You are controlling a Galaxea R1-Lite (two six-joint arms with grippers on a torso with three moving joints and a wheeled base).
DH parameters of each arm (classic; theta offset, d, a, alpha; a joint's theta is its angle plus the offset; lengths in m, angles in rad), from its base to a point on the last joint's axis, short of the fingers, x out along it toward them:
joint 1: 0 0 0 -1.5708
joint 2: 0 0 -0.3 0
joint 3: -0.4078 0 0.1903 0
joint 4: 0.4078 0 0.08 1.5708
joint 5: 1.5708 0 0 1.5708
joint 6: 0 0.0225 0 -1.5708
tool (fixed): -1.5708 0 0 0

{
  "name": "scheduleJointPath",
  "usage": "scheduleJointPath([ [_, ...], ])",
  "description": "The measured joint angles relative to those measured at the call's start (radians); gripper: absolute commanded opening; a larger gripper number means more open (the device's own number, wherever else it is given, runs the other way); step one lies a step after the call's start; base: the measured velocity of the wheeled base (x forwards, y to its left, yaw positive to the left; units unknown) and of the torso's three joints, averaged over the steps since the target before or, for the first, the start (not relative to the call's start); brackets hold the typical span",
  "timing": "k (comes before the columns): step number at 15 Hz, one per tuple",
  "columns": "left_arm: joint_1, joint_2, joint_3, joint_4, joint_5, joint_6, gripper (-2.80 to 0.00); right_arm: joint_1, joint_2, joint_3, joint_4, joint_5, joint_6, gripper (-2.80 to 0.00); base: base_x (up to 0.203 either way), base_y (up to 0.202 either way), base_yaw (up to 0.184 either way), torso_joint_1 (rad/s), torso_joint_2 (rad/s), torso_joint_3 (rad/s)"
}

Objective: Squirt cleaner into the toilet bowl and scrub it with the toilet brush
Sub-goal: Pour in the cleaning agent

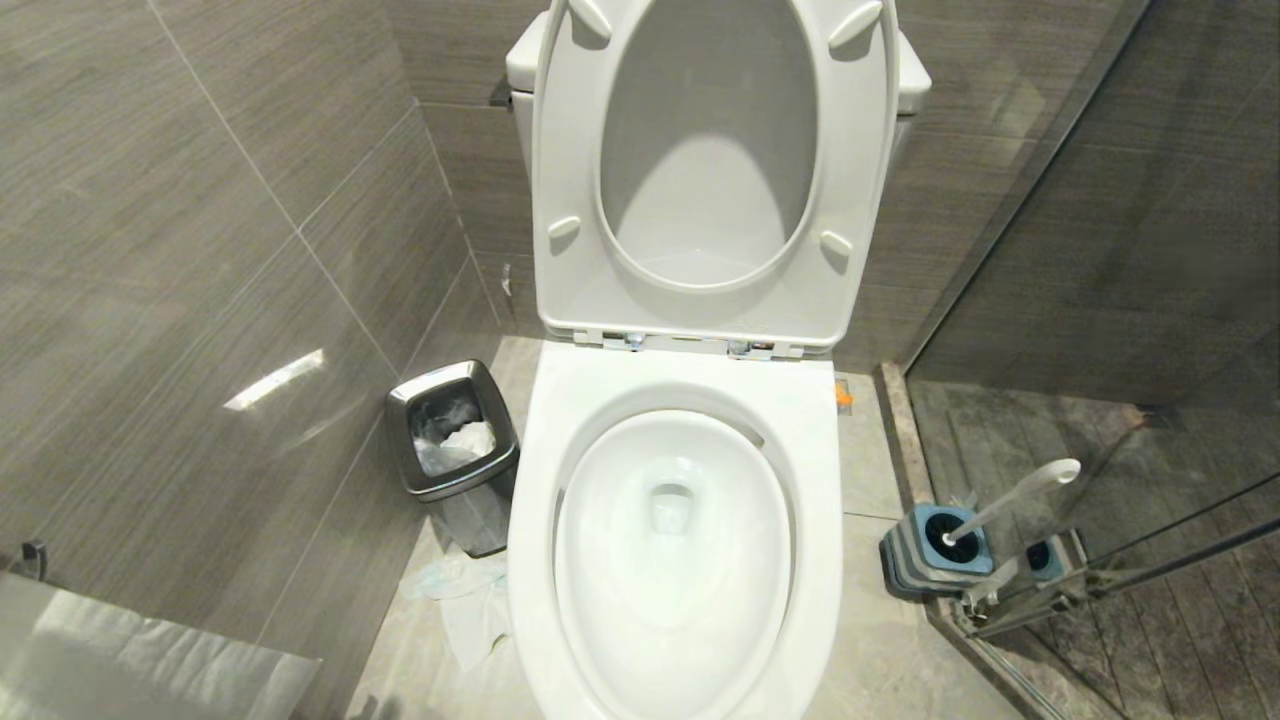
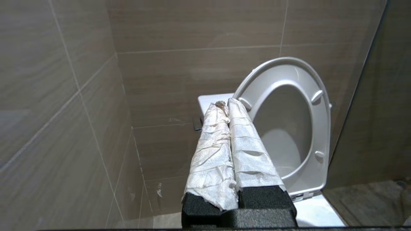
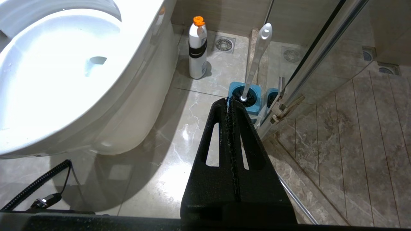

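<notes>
Steel bin (image 1: 452, 440) left of toilet bowl (image 1: 690, 385), brush holder (image 1: 935, 550) right; both tools pressed together, empty.

A tiled bathroom: a white toilet bowl (image 1: 680, 560) with its seat raised stands between grey wall tiles (image 1: 180, 250) and a glass shower partition (image 1: 1100, 300), with a steel bin (image 1: 452, 432), toilet brush (image 1: 1010, 500) and floor drain (image 3: 224, 44).
</notes>
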Motion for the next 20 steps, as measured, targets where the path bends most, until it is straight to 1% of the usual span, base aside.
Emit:
scheduleJointPath([
  [3, 0.017, -0.123, -0.018, 0.117, 0.001, -0.005, -2.80, 0.000, 0.000, 0.000, 0.000, 0.000, 0.000, -2.80, 0.000, 0.000, 0.000, 0.000, 0.00, 0.000],
  [6, 0.069, -0.240, -0.017, 0.216, 0.000, -0.006, -2.80, 0.000, 0.000, 0.000, 0.000, 0.000, 0.000, -2.80, 0.000, 0.000, 0.000, 0.000, 0.00, 0.000],
  [8, 0.118, -0.306, -0.012, 0.288, -0.005, -0.005, -2.80, 0.000, 0.000, 0.000, 0.000, -0.001, 0.000, -2.80, 0.000, 0.000, 0.000, 0.000, 0.00, 0.000],
  [11, 0.158, -0.416, 0.029, 0.398, -0.031, -0.007, -2.80, 0.000, 0.000, 0.000, 0.000, 0.000, 0.000, -2.80, 0.000, 0.000, 0.000, 0.000, 0.00, 0.000],
  [13, 0.167, -0.500, 0.082, 0.465, -0.035, -0.007, -2.80, 0.000, 0.000, 0.000, 0.000, 0.000, 0.000, -2.80, 0.000, 0.000, 0.000, 0.000, 0.00, 0.000],
  [15, 0.170, -0.577, 0.144, 0.499, -0.034, -0.007, -2.80, 0.000, 0.000, 0.000, 0.000, 0.000, 0.000, -2.80, 0.000, 0.000, 0.000, 0.000, 0.00, 0.000],
  [20, 0.172, -0.728, 0.285, 0.499, -0.028, -0.007, -2.80, 0.000, 0.000, 0.000, 0.000, 0.000, 0.000, -2.80, 0.000, 0.000, 0.000, 0.000, 0.00, 0.000],
])
